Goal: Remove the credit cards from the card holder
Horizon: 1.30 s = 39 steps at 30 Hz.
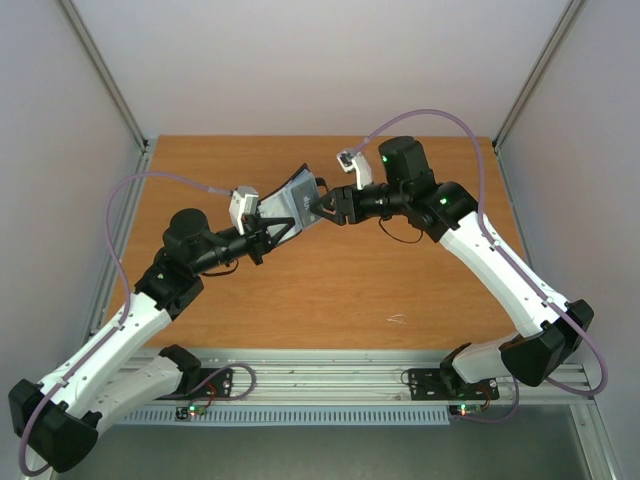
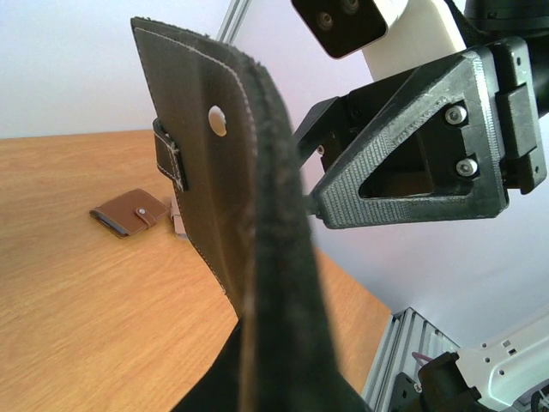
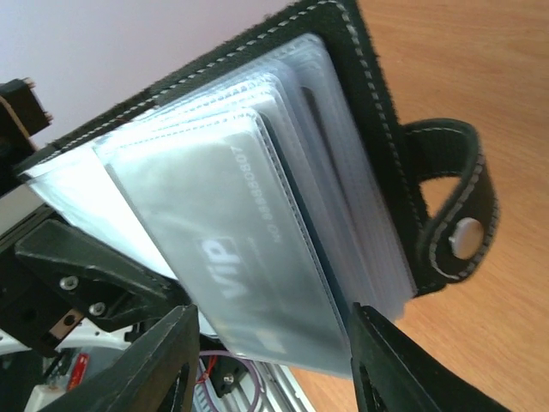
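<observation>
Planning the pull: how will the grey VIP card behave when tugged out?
Probably stiff: the grey VIP card lies flat with straight edges. Likely slippery, given its glossy face. The card holder may flex; its cover bows.

Both arms reach inward from their bases, elbows bent outward, wrists raised so the grippers meet almost tip to tip. The left gripper [image 1: 283, 224] is clamped tight on a lower corner of the card holder [image 1: 292, 200]. The right gripper [image 1: 324, 208] faces it with jaws parted, fingers [image 3: 163, 365] spread.
</observation>
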Tool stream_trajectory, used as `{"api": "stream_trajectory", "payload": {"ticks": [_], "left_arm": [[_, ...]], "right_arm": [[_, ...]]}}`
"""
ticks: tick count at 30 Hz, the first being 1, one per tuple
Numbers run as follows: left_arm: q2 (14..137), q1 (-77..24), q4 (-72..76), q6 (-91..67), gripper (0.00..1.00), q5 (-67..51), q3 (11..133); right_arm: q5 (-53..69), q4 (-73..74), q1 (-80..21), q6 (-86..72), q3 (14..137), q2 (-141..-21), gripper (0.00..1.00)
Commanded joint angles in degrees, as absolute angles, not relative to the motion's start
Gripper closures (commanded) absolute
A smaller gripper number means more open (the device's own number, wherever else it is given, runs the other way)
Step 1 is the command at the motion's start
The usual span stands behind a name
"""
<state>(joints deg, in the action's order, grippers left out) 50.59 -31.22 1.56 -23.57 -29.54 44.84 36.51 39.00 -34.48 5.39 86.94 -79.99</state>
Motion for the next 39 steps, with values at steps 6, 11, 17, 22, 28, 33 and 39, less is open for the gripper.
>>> {"api": "stream_trajectory", "payload": {"ticks": [6, 11, 17, 22, 28, 33, 39], "left_arm": [[48.9, -31.4, 7.4, -23.2, 1.00, -29.9, 44.5], [48.6, -31.5, 7.3, -23.2, 1.00, -29.8, 44.3], [48.7, -31.5, 7.4, -23.2, 1.00, -29.9, 44.3], [48.6, -31.5, 7.5, -23.2, 1.00, -29.9, 44.2], [48.8, -31.5, 7.6, -23.1, 1.00, -29.8, 44.2], [48.9, -31.4, 7.6, -23.1, 1.00, -29.7, 44.2], [48.1, -31.5, 8.4, -20.8, 1.00, -33.8, 44.0]], "right_arm": [[35.8, 40.2, -34.5, 9.2, 88.9, -79.8, 0.45], [38.0, 38.9, -34.4, 8.4, 88.4, -80.4, 0.46], [41.2, 38.2, -34.6, 7.7, 88.3, -81.7, 0.45], [46.4, 35.0, -35.0, 6.6, 87.8, -82.0, 0.45], [51.5, 32.4, -35.7, 7.0, 87.0, -81.1, 0.45], [52.1, 33.3, -36.9, 8.9, 87.0, -80.5, 0.46], [46.7, 35.5, -34.0, 11.2, 86.8, -75.1, 0.45]]}}
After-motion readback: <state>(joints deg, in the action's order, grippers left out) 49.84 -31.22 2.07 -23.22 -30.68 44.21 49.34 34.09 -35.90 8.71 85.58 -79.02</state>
